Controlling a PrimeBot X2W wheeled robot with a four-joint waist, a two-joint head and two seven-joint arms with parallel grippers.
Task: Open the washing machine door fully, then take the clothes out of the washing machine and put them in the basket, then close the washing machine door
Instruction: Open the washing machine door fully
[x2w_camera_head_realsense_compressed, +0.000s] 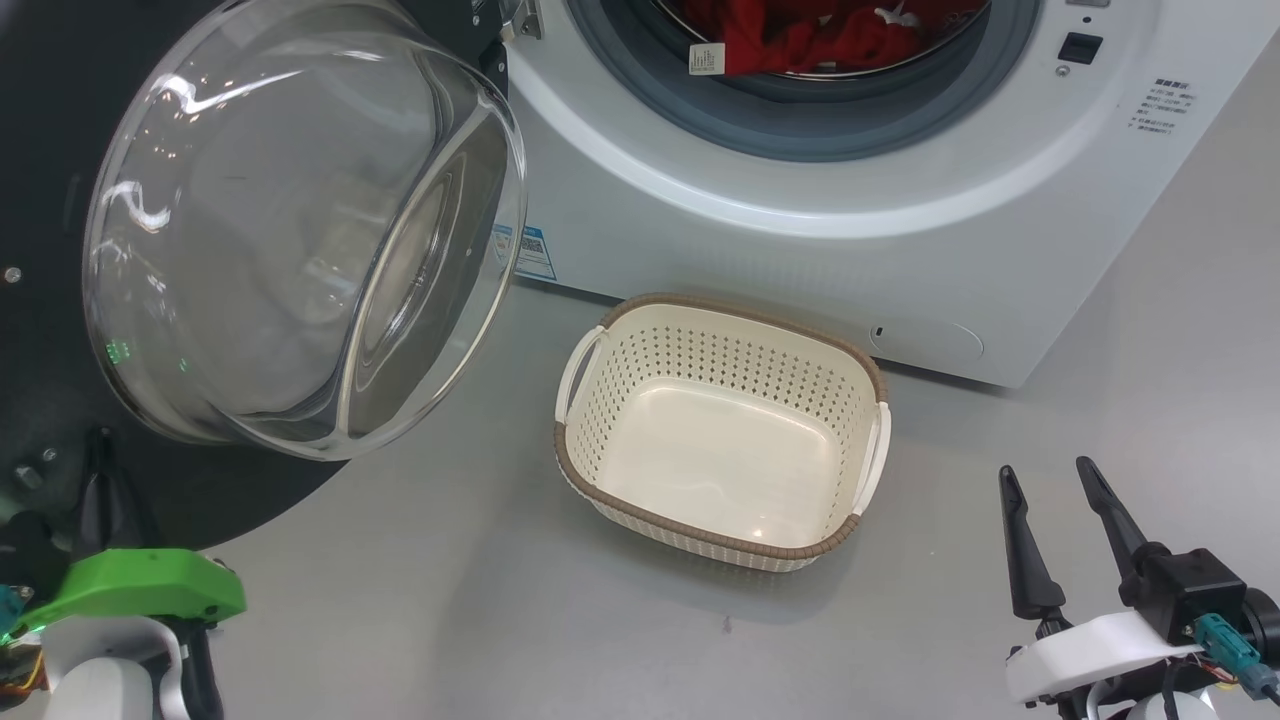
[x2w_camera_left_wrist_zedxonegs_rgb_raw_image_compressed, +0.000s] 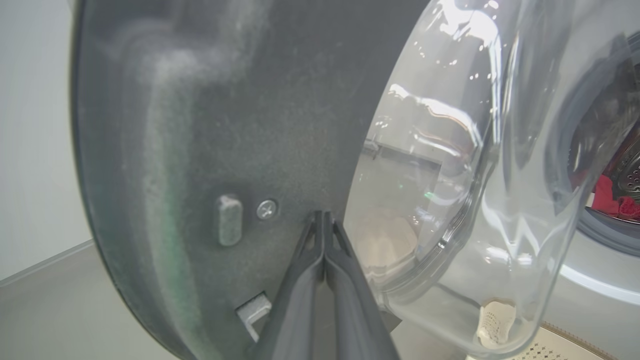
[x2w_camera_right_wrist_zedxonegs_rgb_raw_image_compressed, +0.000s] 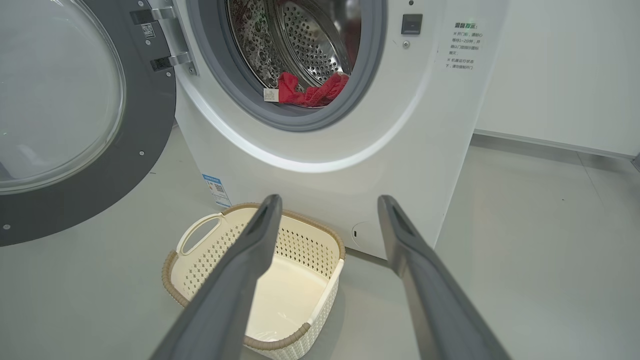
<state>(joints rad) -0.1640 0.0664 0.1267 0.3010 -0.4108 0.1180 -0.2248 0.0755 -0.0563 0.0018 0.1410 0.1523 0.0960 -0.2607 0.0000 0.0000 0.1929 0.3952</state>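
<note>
The washing machine door (x2w_camera_head_realsense_compressed: 300, 230) stands swung open at the left, its glass bowl bulging toward me. My left gripper (x2w_camera_left_wrist_zedxonegs_rgb_raw_image_compressed: 322, 216) is shut, with its tips against the door's black inner side (x2w_camera_left_wrist_zedxonegs_rgb_raw_image_compressed: 260, 125) beside a screw. Its green wrist cover (x2w_camera_head_realsense_compressed: 140, 590) sits low at the left. Red clothes (x2w_camera_head_realsense_compressed: 800, 35) lie in the drum of the washing machine (x2w_camera_head_realsense_compressed: 800, 250), also visible as clothes (x2w_camera_right_wrist_zedxonegs_rgb_raw_image_compressed: 310, 92) at the gasket's lower lip. The basket (x2w_camera_head_realsense_compressed: 720, 350) stands on the floor before the washer, nothing in it. My right gripper (x2w_camera_head_realsense_compressed: 1045, 470) is open, right of the basket (x2w_camera_right_wrist_zedxonegs_rgb_raw_image_compressed: 172, 280).
Grey floor (x2w_camera_head_realsense_compressed: 450, 600) stretches in front of the basket and to the right of the washer. A pale wall (x2w_camera_right_wrist_zedxonegs_rgb_raw_image_compressed: 560, 75) runs behind the machine's right side. The open door overhangs the floor at the left, its hinges (x2w_camera_right_wrist_zedxonegs_rgb_raw_image_compressed: 170, 60) on the washer's left edge.
</note>
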